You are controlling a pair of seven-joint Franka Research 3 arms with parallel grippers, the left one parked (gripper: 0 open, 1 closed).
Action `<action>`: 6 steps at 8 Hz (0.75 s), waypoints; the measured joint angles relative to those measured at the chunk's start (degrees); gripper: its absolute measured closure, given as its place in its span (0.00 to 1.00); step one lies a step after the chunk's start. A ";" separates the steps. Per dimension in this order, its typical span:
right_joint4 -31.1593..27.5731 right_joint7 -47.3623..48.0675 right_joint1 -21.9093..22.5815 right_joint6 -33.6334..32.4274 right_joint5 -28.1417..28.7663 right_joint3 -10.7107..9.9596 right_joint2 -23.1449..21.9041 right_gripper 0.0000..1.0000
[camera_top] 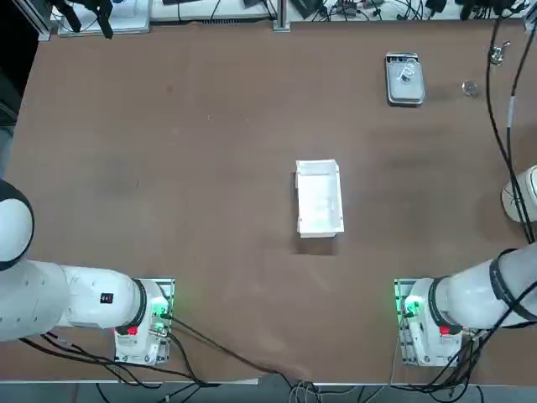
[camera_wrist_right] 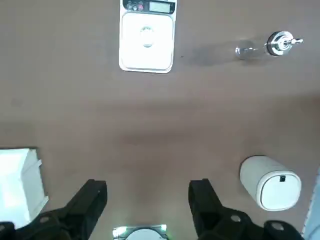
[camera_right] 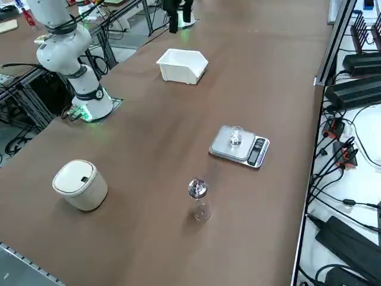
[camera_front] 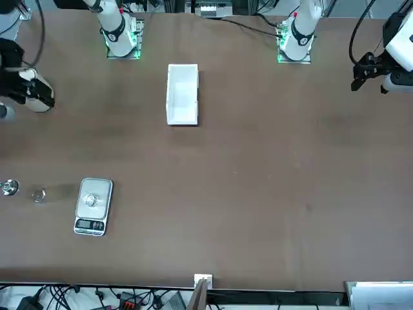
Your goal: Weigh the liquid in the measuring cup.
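**Right wrist view: cup already on the scale, claw wide open and well away**

You have the right claw (camera_wrist_right: 148, 200) hanging empty above bare tabletop (camera_top: 168, 168), its two fingers spread apart with nothing between them. The measuring cup (camera_top: 407, 74) sits on the platform of the digital scale (camera_top: 404, 80), at the far right part of the tabletop, well apart from the claw.

What could go wrong, as a judgement from how things lie:
- The cup is tiny, clear and light. If you send the claw back toward it, a finger brushing the rim could tip it and spill liquid onto the scale.
- Any touch on the scale's platform or a knock to the tabletop would upset the reading.
- Beside the scale stands a small clear bottle with a shiny metallic top (camera_top: 497, 55). The clear bottle glints like the cup, so you might mistake it for the target.
- The white cylindrical container (camera_right: 80, 185) lies near the arm's base. A low swing could bump it.

Count:
- one measuring cup
- one scale
- one white rectangular tray (camera_top: 320, 198), mid-table
- one clear bottle with a metallic top
- one white container
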 joint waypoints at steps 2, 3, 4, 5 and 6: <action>-3.16 -2.71 -3.56 -0.02 2.40 -0.03 -3.99 0.00; -5.31 -2.75 -3.89 0.00 3.06 -0.11 -6.16 0.00; -7.45 -2.75 -3.91 0.21 3.62 -0.30 -8.22 0.00; -9.70 -2.70 -3.91 1.44 3.84 -0.48 -10.22 0.00; -12.24 -2.42 -3.83 3.53 3.88 -0.49 -12.19 0.00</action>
